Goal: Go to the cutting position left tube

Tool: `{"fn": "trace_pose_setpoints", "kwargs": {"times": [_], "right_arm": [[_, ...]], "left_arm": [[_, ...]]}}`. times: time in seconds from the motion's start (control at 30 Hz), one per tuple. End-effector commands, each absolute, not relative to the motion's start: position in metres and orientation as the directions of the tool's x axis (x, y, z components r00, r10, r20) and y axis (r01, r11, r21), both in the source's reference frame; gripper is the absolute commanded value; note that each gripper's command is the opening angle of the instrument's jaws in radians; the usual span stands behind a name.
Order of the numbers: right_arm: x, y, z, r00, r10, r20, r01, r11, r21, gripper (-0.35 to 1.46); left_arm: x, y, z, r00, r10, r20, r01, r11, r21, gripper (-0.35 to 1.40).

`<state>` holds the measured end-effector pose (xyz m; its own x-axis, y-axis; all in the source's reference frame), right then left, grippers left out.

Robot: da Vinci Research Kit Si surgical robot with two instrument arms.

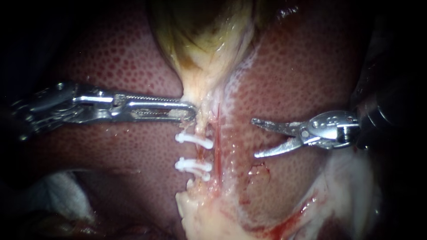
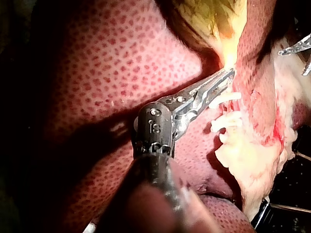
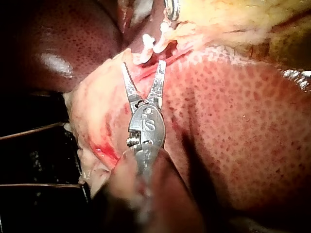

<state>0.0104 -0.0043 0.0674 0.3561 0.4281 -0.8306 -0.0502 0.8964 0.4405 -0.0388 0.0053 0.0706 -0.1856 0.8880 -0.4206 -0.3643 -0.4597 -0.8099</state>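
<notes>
The left instrument point(image 1: 189, 111) has its claw clamped on the gallbladder point(image 1: 200, 44) just above the clips point(image 1: 193, 140). The right instrument point(image 1: 254, 138), beside them, has its claw wide open, empty.

My endoscope sits close, facing the clips point(image 1: 194, 140) squarely. My left wrist camera looks at them from one side, my right from the opposite side; all three views share them.
</notes>
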Motion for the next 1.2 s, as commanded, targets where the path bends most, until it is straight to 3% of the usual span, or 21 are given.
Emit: {"fn": "trace_pose_setpoints", "kwargs": {"times": [0.03,0.5,0.87,1.2], "right_arm": [[0.0104,-0.0043,0.0674,0.356,0.428,-0.831,-0.05,0.896,0.44,1.42],[0.0106,-0.0047,0.0678,0.352,0.426,-0.833,-0.035,0.896,0.443,1.44],[0.0117,-0.0058,0.0691,0.35,0.418,-0.838,-0.018,0.898,0.44,1.44],[0.0166,-0.01,0.074,0.381,0.462,-0.801,0.011,0.864,0.504,1.44]], "left_arm": [[-0.0386,0.0054,0.0703,-0.186,0.888,-0.42,-0.363,-0.459,-0.811,-0.35],[-0.0322,0.008,0.061,-0.127,0.901,-0.416,-0.369,-0.432,-0.823,-0.35],[-0.032,0.0078,0.0591,-0.119,0.895,-0.43,-0.367,-0.443,-0.818,-0.35],[-0.0319,0.0078,0.0591,-0.12,0.895,-0.43,-0.366,-0.442,-0.819,-0.35]]}}
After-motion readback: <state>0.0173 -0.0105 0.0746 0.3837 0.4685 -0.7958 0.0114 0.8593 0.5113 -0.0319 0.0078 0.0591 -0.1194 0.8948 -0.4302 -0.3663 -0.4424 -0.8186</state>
